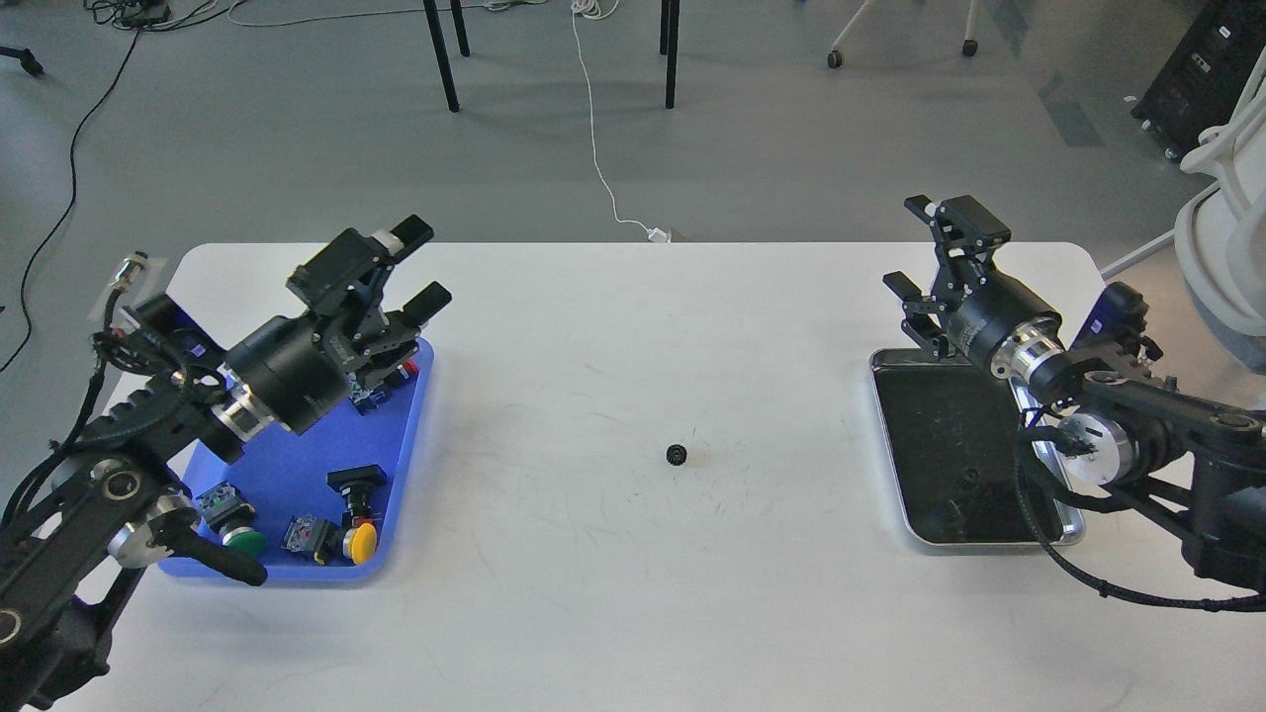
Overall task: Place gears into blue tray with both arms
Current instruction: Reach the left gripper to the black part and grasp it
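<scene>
One small black gear (677, 455) lies alone on the white table (633, 554), near its middle. Another gear (968, 478) rests faintly visible inside the metal tray (892, 465) at the right. The blue tray (401, 465) sits at the left with several push-button switches in it. My left gripper (419, 267) hangs open above the blue tray's far right corner, pointing toward the table's far edge. My right gripper (920, 247) is open and empty, raised above the metal tray's far edge.
Coloured switches, such as the yellow-capped one (362, 539) and the green-capped one (240, 540), lie in the blue tray's near part. Beyond the table's far edge are chair legs (441, 54) and a white cable (603, 168) on the grey floor.
</scene>
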You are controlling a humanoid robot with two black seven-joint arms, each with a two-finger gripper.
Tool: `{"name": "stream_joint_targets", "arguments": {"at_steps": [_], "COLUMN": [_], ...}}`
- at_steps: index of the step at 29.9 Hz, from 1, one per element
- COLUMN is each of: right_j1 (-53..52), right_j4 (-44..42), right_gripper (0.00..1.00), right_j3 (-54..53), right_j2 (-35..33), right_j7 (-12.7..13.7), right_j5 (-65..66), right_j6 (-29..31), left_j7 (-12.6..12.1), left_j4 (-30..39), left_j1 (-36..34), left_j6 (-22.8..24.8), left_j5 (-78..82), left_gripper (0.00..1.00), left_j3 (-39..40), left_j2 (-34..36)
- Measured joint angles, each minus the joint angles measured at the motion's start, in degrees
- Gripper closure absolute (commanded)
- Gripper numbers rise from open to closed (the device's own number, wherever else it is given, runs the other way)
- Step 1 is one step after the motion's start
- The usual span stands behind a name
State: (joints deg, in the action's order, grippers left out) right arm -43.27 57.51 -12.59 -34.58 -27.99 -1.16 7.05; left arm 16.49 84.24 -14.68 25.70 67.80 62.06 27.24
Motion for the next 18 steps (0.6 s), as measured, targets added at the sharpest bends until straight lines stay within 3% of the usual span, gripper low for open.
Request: {"name": "stream_joint_targets", "arguments": {"at_steps": [10, 14, 18], "right_j1": [9.84, 11.00, 11.32], "right_j4": [-0.17, -0.29, -0.30], "right_gripper": [0.03, 0.03, 0.03], "right_j3": [-6.42, -6.63, -6.65], "right_j2": [-3.46, -3.96, -4.06], "right_j7": [0.00, 0.00, 0.00], "right_j5": [-6.35, -6.38, -6.25], "right_j6": [11.60, 12.48, 12.40], "left_j7": [6.98, 9.51, 10.11], "left_j4": [-4.98, -10.92, -16.95], "left_j1": [-23.65, -31.16, -35.38], "left_j6": [-2.49, -6.11, -8.77], "left_j5": [37.60, 50.57, 56.44], "left_gripper": [0.02, 0.04, 0.05], "left_j3": [-28.91, -39.53, -45.76], "left_j2": [-1.45, -4.50, -8.77]}}
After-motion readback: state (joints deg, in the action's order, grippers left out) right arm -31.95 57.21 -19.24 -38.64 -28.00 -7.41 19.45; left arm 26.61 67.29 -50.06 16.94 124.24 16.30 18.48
